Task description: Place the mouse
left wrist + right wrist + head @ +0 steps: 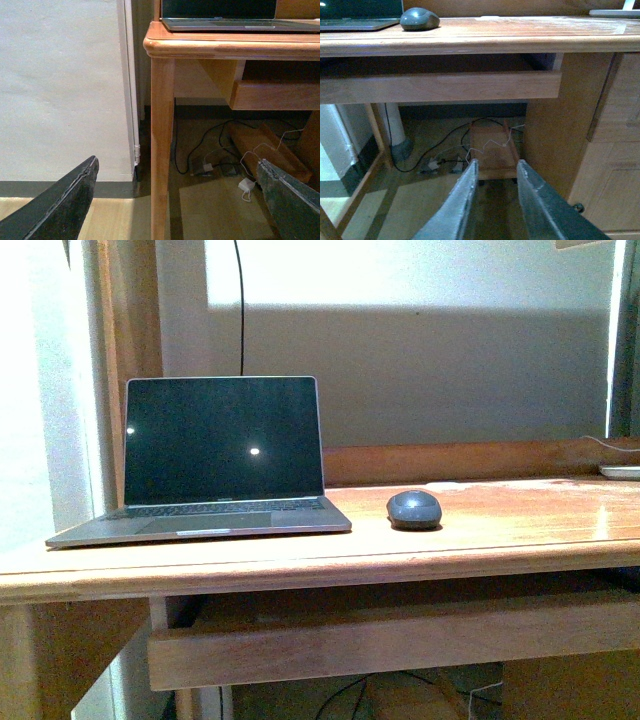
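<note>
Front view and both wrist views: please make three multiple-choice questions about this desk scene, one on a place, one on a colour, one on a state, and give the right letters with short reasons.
1. Where does the mouse lie?
A. On the laptop's keyboard
B. On the desk, right of the laptop
C. On the floor under the desk

2. What colour is the mouse?
A. White
B. Red
C. Dark grey

3. How does the left pincer stand?
A. Open and empty
B. Shut on the mouse
C. Shut on a cable

Answers:
1. B: the front view shows it on the desk beside the laptop, apart from it.
2. C: its domed top looks dark grey in the front and right wrist views.
3. A: in the left wrist view its fingers stand far apart, down below the desk top, with a desk leg, cables and floor seen between them.
</note>
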`<state>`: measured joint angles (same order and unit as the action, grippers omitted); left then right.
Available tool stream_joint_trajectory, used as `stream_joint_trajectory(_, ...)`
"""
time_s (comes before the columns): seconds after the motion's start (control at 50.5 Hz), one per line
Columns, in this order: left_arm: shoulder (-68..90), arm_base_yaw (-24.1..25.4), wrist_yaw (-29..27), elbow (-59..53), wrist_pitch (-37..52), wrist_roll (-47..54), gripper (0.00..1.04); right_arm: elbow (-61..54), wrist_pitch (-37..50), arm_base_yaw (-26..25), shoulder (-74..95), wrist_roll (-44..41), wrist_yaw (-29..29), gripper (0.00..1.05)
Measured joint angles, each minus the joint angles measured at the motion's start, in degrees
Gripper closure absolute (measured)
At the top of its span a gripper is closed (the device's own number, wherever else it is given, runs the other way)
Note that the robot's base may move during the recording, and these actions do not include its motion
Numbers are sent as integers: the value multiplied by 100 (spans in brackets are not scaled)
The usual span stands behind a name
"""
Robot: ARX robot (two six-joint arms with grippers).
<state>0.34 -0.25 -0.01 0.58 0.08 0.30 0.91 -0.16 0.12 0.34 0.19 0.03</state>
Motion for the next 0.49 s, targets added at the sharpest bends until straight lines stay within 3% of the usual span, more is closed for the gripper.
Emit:
stream_joint_trajectory(0.138, 0, 0, 2, 0, 0, 0, 8, 0, 0, 0, 0, 0, 2, 52)
stream_joint_trajectory(0.356, 0, 0, 0, 0, 0, 0, 8, 0, 0, 0, 0, 0, 0, 9)
stream_joint_trajectory(0.495, 0, 0, 0, 0, 0, 0, 8, 0, 0, 0, -2, 0, 0, 7)
